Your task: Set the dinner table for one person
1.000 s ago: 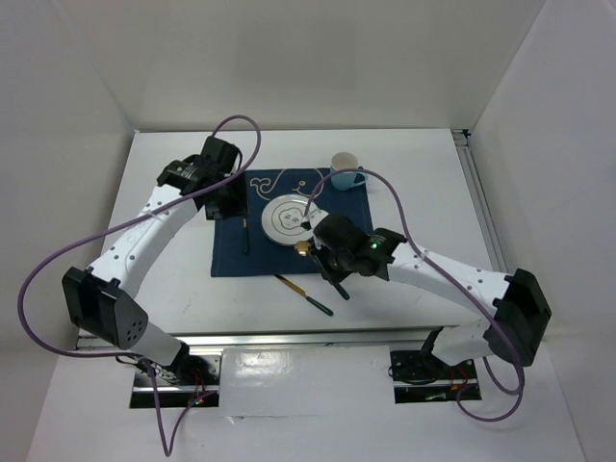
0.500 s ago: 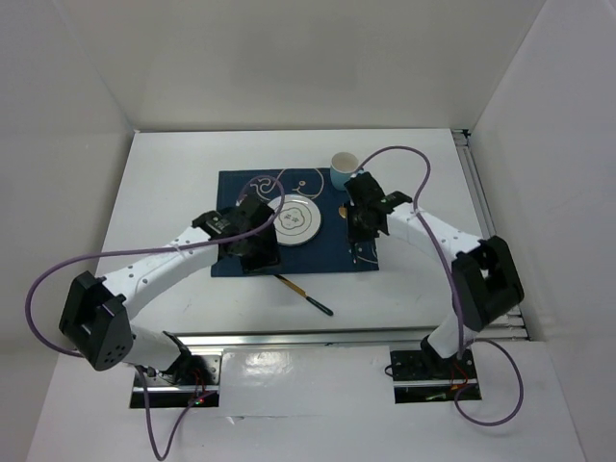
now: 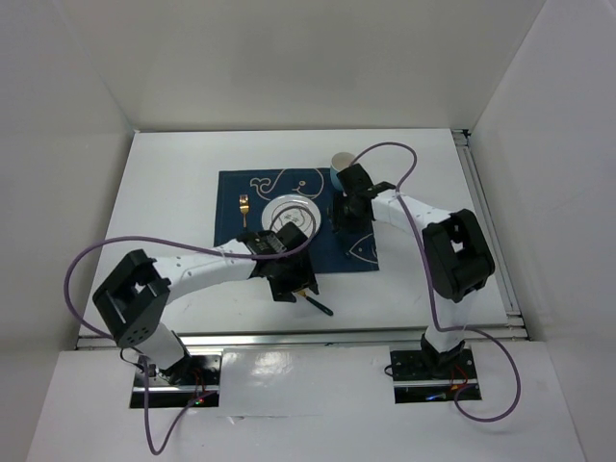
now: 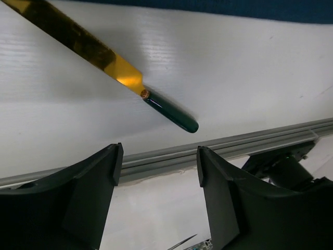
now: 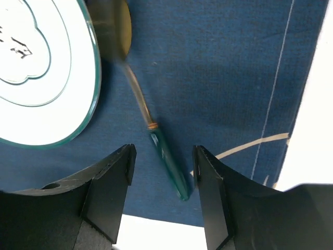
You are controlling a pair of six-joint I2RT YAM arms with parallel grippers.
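The white dinner table (image 3: 173,192) carries a navy whale placemat (image 3: 361,252) with a white plate (image 3: 289,214) on it. A gold fork (image 3: 244,205) lies on the mat left of the plate. A gold spoon with a green handle (image 5: 169,161) lies on the mat (image 5: 223,67) right of the plate (image 5: 41,78), between the open jaws of my right gripper (image 5: 162,166), which also shows from above (image 3: 348,214). A gold knife with a dark green handle (image 4: 171,112) lies on the bare table near the front edge (image 3: 320,308). My left gripper (image 4: 158,166) is open and empty just above it (image 3: 292,281).
A light blue cup (image 3: 342,168) stands at the mat's far right corner, close to my right wrist. The silver front rail (image 4: 234,146) runs just past the knife's handle. White walls enclose the table on three sides.
My left arm swung from the mat's left side to the front edge over the knife, and the fork now lies exposed. My right arm carried the spoon to the right of the plate and its jaws stand open.
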